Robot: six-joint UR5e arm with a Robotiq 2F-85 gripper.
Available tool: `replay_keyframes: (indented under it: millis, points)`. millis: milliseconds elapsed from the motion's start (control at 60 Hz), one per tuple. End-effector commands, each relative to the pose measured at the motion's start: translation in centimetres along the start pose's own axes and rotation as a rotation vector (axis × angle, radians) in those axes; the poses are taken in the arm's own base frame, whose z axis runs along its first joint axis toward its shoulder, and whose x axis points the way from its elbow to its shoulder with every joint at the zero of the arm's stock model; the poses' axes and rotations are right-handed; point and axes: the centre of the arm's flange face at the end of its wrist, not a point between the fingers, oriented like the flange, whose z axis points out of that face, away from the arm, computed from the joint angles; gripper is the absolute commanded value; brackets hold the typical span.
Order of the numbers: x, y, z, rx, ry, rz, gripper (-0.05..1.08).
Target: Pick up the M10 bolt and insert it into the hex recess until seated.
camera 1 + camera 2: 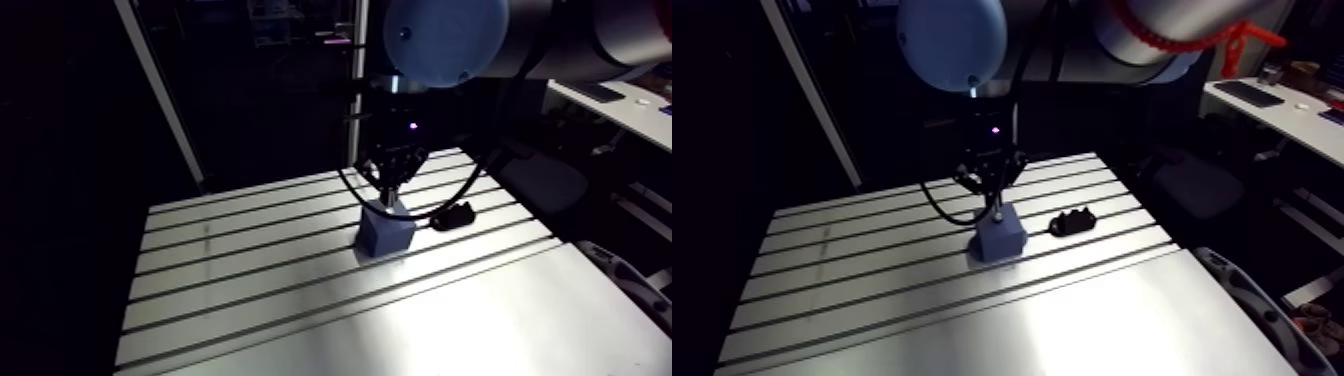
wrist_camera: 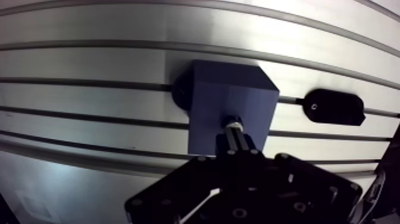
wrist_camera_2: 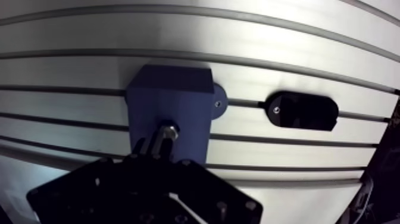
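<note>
Jaws clamped on the bolt (image 2: 233, 126), holding it right over the blue block (image 2: 232, 98) on the desk (image 2: 89, 59); black part (image 2: 333, 107) sits beside.

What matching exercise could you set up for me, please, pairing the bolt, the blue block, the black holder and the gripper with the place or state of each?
Things:
1. M10 bolt
2. blue block
3. black holder
4. gripper

Places or states:
A. lying beside the block, apart from it
B. shut on the bolt
C. gripped, its end at the block's top
D. standing on the slotted table, under the gripper

Pairs: 1-C, 2-D, 3-A, 4-B
</note>
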Motion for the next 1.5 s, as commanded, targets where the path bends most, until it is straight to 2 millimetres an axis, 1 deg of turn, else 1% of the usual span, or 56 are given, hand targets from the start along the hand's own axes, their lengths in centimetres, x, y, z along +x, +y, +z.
replay_keyframes:
  millis: [17,350,550,1150,1267,1500]
  points:
    - [0.0,0.1,0.0,-0.003,-0.003,-0.007,1.08]
    - [-0.1,0.0,0.4,-0.002,-0.006,-0.006,1.08]
    - [-0.1,0.4,0.4,-0.011,0.01,-0.002,1.08]
    - [-0.2,0.3,1.0,-0.005,0.003,-0.004,1.08]
    - [-0.2,0.7,1.1,-0.01,0.014,0.001,1.08]
    - [-0.3,0.7,1.8,-0.004,0.004,-0.001,1.08]
